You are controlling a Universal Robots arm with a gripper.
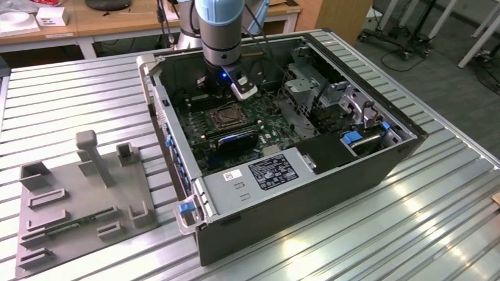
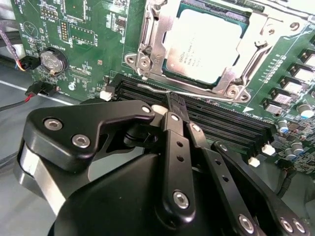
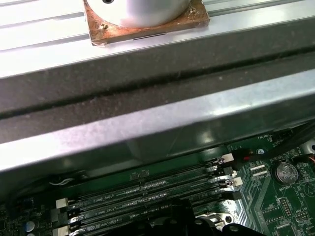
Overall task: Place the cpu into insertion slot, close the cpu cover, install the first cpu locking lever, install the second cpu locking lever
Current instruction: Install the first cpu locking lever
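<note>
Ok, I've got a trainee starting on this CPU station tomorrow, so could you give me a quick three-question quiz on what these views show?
1. True or false: the hand is by the memory slots, inside the computer case.
2. Through the window of the cpu cover you see: A) bare socket pins, B) the pale top of the cpu, C) a cooling fan.
3. Fill in: the hand's fingers are ____ (open or shut).
Key: 1 true; 2 B; 3 shut.
</note>
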